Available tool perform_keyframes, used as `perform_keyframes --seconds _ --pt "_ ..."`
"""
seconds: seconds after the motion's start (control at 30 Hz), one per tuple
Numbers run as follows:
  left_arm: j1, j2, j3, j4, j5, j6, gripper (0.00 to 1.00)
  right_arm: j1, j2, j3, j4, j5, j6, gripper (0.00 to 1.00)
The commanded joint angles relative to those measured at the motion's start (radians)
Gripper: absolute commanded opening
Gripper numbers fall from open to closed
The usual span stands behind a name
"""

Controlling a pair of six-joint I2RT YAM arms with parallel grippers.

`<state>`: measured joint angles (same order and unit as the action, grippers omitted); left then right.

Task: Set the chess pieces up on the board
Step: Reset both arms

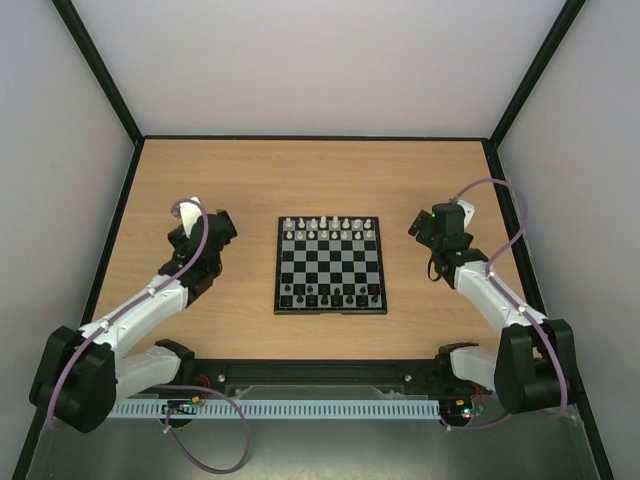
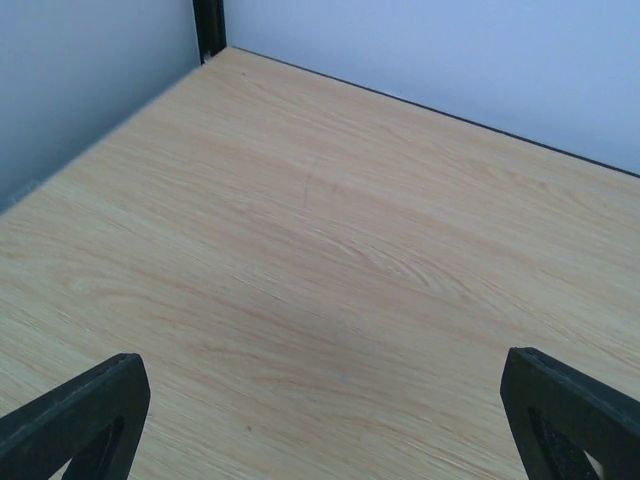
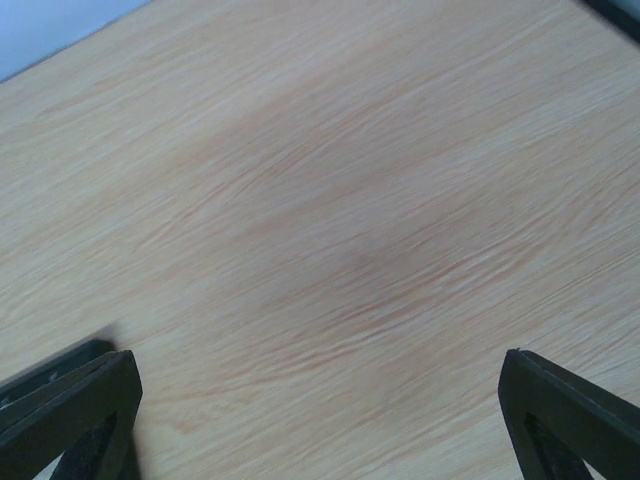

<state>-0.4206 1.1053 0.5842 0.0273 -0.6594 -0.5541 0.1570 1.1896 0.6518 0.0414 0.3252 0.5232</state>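
Observation:
The board [image 1: 331,265], black and light-grey checks with a thin black border, lies in the middle of the wooden table. White chess pieces [image 1: 330,228] fill its two far rows and black chess pieces [image 1: 330,293] stand along its near rows. My left gripper [image 1: 222,230] hangs left of the board, apart from it, open with nothing between its fingers [image 2: 75,420]. My right gripper [image 1: 420,228] hangs right of the board, also open and empty, its fingers [image 3: 570,420] wide over bare wood. The right wrist view shows a corner of the board at its lower left; the left wrist view shows none of it.
The wooden table [image 1: 250,180] is ringed by pale walls with black frame posts [image 1: 95,70]. A back corner post [image 2: 209,25] shows in the left wrist view. A cable track [image 1: 300,408] runs along the near edge between the arm bases.

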Motion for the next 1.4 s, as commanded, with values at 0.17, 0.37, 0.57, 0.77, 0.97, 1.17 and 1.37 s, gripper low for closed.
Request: perform_keyframes --seconds 0.17,0.37,0.57,0.77,0.97,1.17,1.37 --pt "0.142 0.028 -0.198 0.502 0.007 0.237 1.00 -0.007 0.017 -0.176 0.399 0.312 -0.120 0.99" --pt "0.184 0.112 -0.164 0.604 0.085 0.329 0.99 -0.010 0.094 -0.202 0.572 0.369 -0.172 0.99" --pt "0.256 0.179 -0.189 0.703 0.165 0.406 0.99 -0.030 0.183 -0.208 0.689 0.378 -0.194 0.99" --pt "0.314 0.349 -0.168 0.799 0.242 0.419 0.99 -0.064 0.226 -0.262 0.820 0.387 -0.173 0.99" --pt "0.348 0.427 -0.133 0.867 0.240 0.439 1.00 -0.077 0.272 -0.301 0.920 0.304 -0.208 0.99" --pt "0.353 0.445 -0.122 0.861 0.248 0.437 1.00 -0.065 0.287 -0.296 0.933 0.234 -0.266 0.99" --pt "0.334 0.445 -0.139 0.896 0.261 0.475 1.00 -0.052 0.285 -0.339 1.019 0.036 -0.379 0.99"
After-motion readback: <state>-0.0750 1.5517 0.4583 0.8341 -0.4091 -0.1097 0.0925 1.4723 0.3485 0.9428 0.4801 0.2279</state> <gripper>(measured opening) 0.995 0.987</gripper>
